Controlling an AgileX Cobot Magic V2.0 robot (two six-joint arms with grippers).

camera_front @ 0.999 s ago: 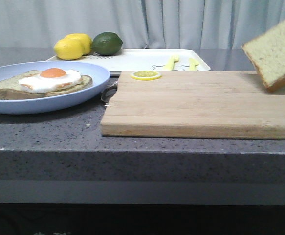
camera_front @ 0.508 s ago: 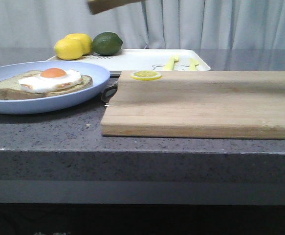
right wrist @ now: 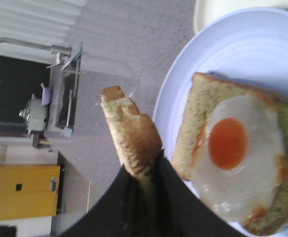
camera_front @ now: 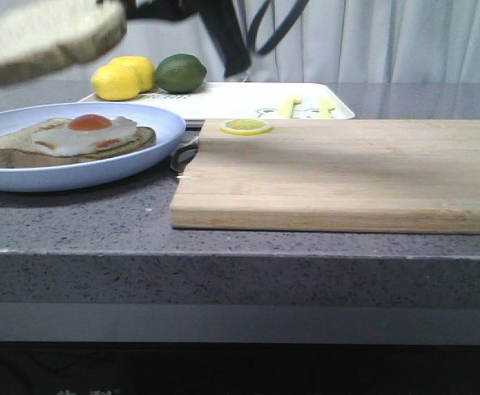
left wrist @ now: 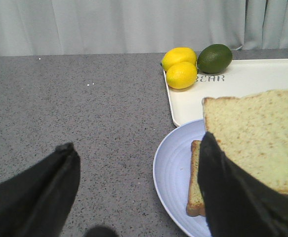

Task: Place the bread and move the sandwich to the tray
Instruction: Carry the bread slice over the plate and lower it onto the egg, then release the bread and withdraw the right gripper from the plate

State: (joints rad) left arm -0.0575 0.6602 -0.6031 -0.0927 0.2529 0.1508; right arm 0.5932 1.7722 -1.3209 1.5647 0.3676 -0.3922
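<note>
The thick, brown-crusted slice of pale bread (camera_front: 46, 37), pinched edgewise by the right gripper (right wrist: 146, 170), is being carried leftward from over the wooden cutting board (camera_front: 338, 173) to above the egg-topped slice (camera_front: 67, 141) on the round light-blue plate (camera_front: 153, 123), so placement is judged near, while the left gripper (left wrist: 134, 192) is being held open and empty.

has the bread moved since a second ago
Yes. The bread has crossed the front view from the far right, above the cutting board, to the upper left, above the plate with the egg slice.
</note>
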